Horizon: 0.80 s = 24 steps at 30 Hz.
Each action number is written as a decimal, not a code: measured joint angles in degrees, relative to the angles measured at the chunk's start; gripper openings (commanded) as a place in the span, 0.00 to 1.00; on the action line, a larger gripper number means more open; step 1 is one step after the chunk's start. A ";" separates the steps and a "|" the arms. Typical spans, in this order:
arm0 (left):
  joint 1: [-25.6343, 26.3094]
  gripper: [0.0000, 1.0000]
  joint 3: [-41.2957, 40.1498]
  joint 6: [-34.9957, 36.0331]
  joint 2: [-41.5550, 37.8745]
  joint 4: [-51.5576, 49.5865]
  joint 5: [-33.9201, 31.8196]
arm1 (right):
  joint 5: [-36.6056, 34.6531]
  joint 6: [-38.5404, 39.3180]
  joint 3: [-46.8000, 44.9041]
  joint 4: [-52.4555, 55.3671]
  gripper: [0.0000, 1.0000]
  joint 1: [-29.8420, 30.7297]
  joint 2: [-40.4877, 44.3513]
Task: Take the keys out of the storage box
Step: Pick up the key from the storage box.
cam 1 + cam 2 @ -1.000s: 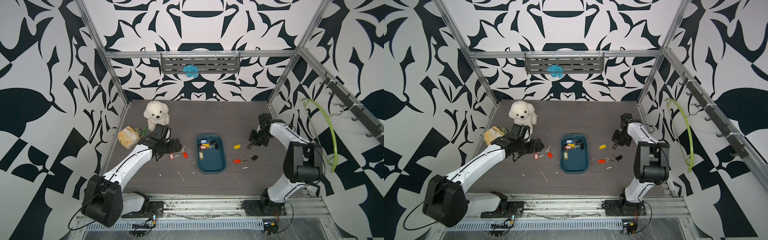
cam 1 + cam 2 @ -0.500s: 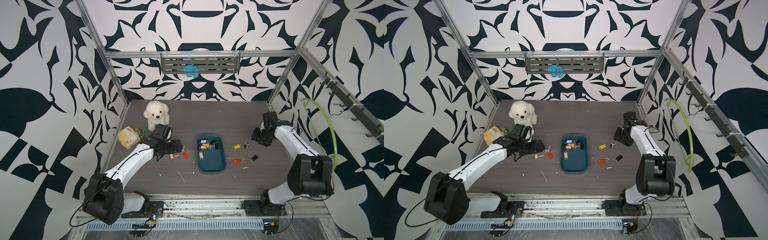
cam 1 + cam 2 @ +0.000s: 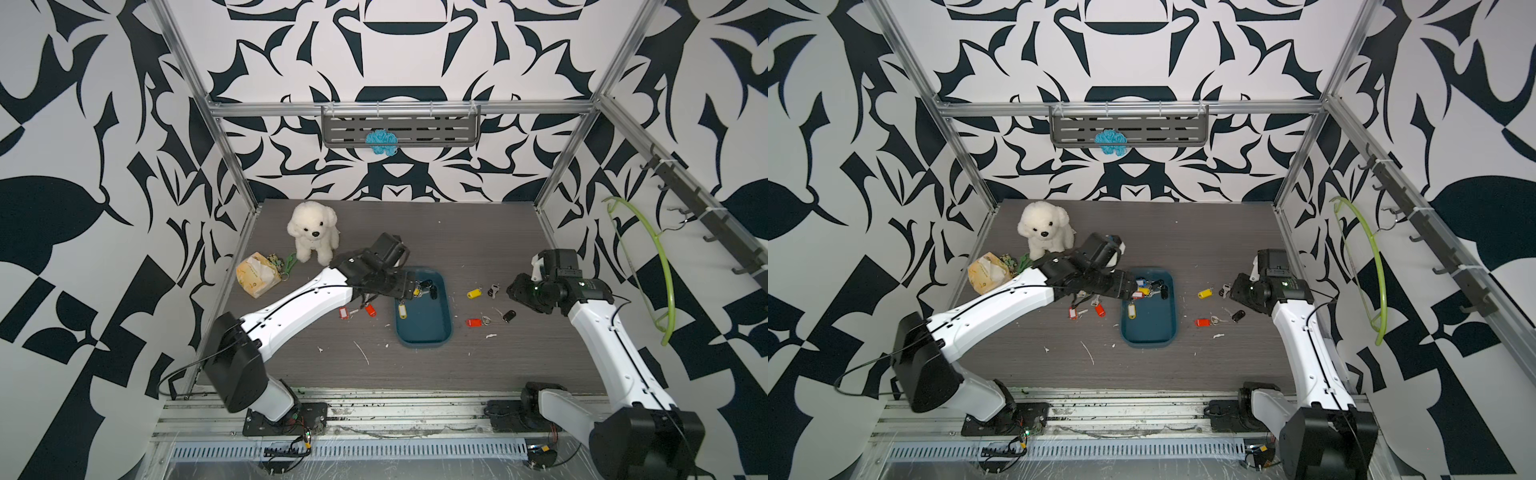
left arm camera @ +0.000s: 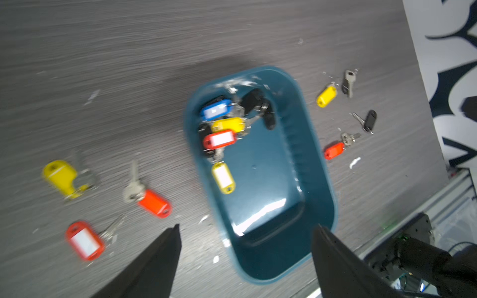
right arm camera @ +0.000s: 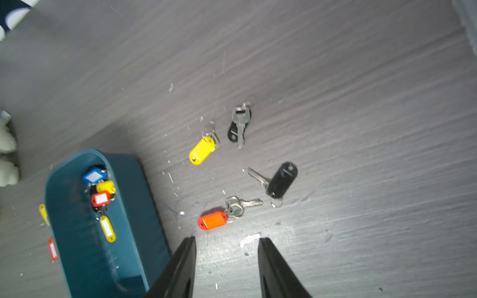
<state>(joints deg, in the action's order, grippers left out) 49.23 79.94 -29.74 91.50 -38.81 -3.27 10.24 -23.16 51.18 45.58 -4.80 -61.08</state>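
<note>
Top view: left arm (image 3: 299,307) stretched from seven o'clock, left gripper (image 3: 407,287) over the eleven o'clock corner of the storage box (image 3: 428,328), where the keys (image 3: 424,286) bunch. Left wrist: fingers (image 4: 154,263) wide apart, gripping nothing. Right wrist: right gripper (image 5: 227,239), fingers (image 5: 180,268) apart, red-tagged key (image 5: 213,221) just beyond, three o'clock of the box.

Left tool (image 3: 1133,288) hovers over keys (image 3: 1153,287) inside the storage box (image 3: 1152,328).

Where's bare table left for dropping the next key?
Free: the rear of the table, beyond the storage box, beside the plush dog; also the front strip before the box. Crowded: keys lie on both sides of the box.
</note>
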 measured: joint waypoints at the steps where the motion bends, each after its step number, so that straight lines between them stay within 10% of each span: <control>1: 1.09 0.79 2.56 -0.70 2.91 -0.37 -0.09 | 0.07 0.26 -0.87 0.24 0.43 0.00 0.28; 10: 2.54 0.63 19.91 -6.10 24.37 -9.20 -0.46 | 0.79 0.92 -3.28 0.92 0.41 0.00 3.50; 24: 2.51 0.53 20.74 -14.43 28.70 -14.60 -3.93 | 2.91 0.90 -4.11 0.83 0.38 0.00 3.63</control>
<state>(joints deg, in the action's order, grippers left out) 51.75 100.68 -44.16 120.20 -53.41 -7.20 13.15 -22.26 47.07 46.41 -4.80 -57.45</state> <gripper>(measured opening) 0.538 0.384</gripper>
